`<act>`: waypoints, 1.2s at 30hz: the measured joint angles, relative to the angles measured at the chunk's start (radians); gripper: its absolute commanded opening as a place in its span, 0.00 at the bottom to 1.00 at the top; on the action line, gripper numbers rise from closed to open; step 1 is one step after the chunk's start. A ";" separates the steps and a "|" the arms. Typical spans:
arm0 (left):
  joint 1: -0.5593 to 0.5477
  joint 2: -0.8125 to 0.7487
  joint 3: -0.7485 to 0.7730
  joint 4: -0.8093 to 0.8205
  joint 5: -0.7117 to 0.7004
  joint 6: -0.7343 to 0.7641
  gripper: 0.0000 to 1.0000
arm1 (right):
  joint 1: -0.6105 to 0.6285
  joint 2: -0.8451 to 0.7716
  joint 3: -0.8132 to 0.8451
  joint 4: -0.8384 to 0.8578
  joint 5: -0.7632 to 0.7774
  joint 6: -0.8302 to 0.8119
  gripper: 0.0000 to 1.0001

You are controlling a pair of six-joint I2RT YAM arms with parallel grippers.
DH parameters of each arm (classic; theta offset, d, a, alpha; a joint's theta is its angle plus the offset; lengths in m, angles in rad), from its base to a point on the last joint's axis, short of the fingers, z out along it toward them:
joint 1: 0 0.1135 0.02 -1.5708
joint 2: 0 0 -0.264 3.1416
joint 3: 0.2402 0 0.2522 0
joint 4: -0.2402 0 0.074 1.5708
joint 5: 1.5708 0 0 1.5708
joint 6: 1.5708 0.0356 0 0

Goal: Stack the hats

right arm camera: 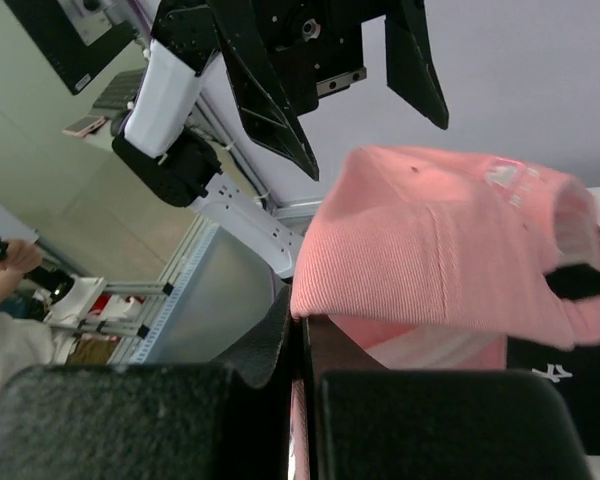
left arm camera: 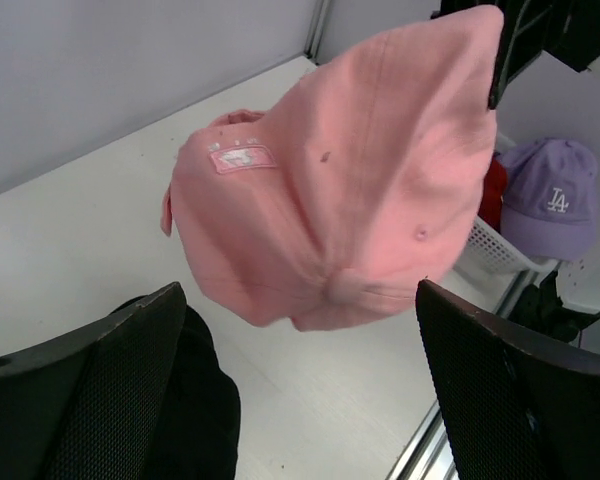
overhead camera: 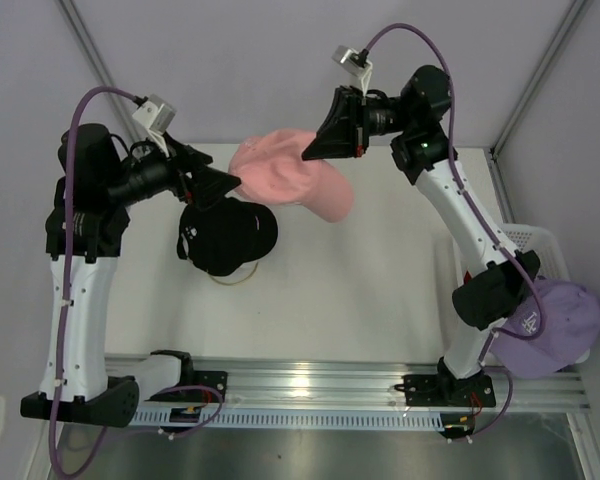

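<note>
- Looking down from the top camera, the right gripper (overhead camera: 313, 152) is pinched tight on the rim of the pink hat (overhead camera: 292, 180). The hat hangs in the air over the far middle of the bench (overhead camera: 380, 280).
- The left gripper (overhead camera: 232, 186) has its jaws spread wide and holds nothing. It sits close against the pink hat's left side, and I cannot tell whether it touches.
- Below it, the black hat (overhead camera: 225, 238) sits left of the bench's middle.
- The lavender hat (overhead camera: 552, 322) lies on the white basket (overhead camera: 528, 240) at the bench's right edge.
- In the left wrist camera, the wide-set fingers (left arm camera: 110, 390) stand either side of the pink hat's crown. The red hat (left arm camera: 492, 190) shows at the basket, just beside the lavender hat.
- In the right wrist camera, the closed fingers (right arm camera: 280, 350) nip the pink hat's edge. The black hat's white logo shows beneath the pink hat.
</note>
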 measured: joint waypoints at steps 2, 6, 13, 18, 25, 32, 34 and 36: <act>-0.009 -0.004 -0.003 -0.008 -0.015 0.029 1.00 | 0.016 0.052 0.029 0.078 -0.026 0.061 0.00; -0.026 -0.045 -0.054 -0.011 -0.020 0.083 0.94 | 0.063 0.163 0.071 0.178 -0.056 0.156 0.00; -0.074 -0.072 -0.081 -0.041 -0.092 0.169 0.90 | 0.106 0.332 0.192 0.306 -0.089 0.326 0.00; -0.078 -0.048 -0.113 -0.063 -0.243 0.210 0.89 | 0.102 0.334 0.235 0.328 -0.096 0.341 0.00; -0.080 -0.029 -0.169 -0.060 -0.311 0.207 0.54 | 0.103 0.330 0.240 0.328 -0.097 0.340 0.00; -0.082 -0.038 -0.227 0.084 -0.240 0.126 0.01 | 0.113 0.328 0.233 0.331 -0.093 0.334 0.00; -0.082 -0.065 -0.245 0.119 -0.248 0.093 0.01 | 0.103 0.323 0.224 0.314 -0.082 0.315 0.02; -0.083 -0.087 -0.243 0.139 -0.272 0.059 0.01 | 0.090 0.317 0.215 0.262 -0.052 0.275 0.03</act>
